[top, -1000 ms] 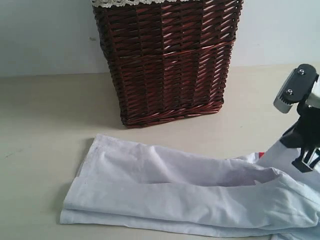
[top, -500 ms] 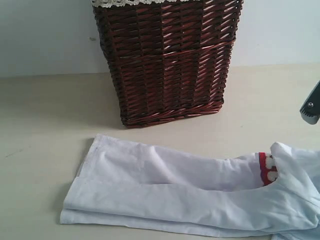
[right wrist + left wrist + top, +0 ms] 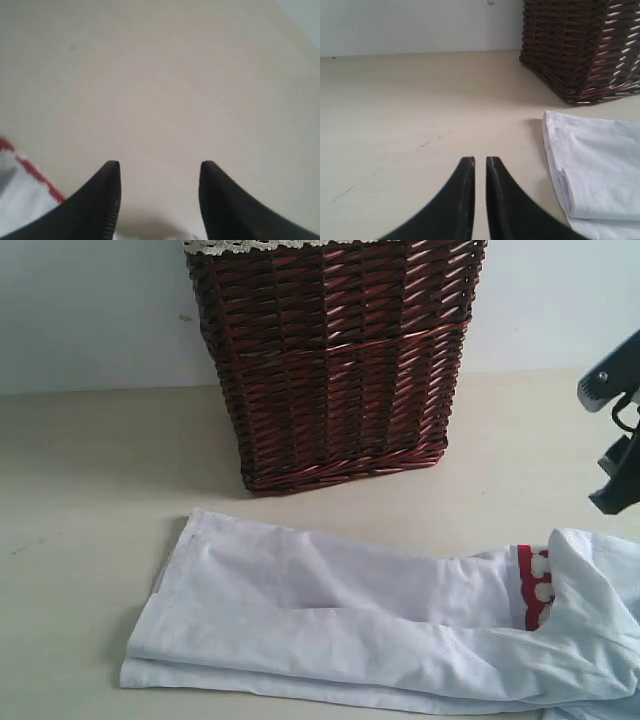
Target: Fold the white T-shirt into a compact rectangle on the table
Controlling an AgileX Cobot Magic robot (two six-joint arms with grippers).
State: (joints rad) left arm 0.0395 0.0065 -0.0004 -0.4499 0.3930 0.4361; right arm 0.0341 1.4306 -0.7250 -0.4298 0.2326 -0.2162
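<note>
- Right gripper (image 3: 160,170) hangs half open over the bare table (image 3: 90,490), with nothing between its jaws. The left gripper (image 3: 480,161) sits well above the table, jaws nearly together, and it is empty too.
- Where is the white T-shirt (image 3: 330,620)?
- Across the lower half of the exterior frame, in front of the wicker basket (image 3: 330,360) and apart from it. It lies flat as a long, narrow band, several layers thick.
- Which way does it run?
- Its long axis goes roughly left to right. The squared end sits at lower left. The end with the red-edged letters (image 3: 535,585) runs off the right edge, where a flap is turned over.
- So which step is this?
- I judge the lengthwise folds done and the crosswise ones only starting. The next move calls for pinching all layers at the right end and carrying them leftward over the band, edges kept aligned.
</note>
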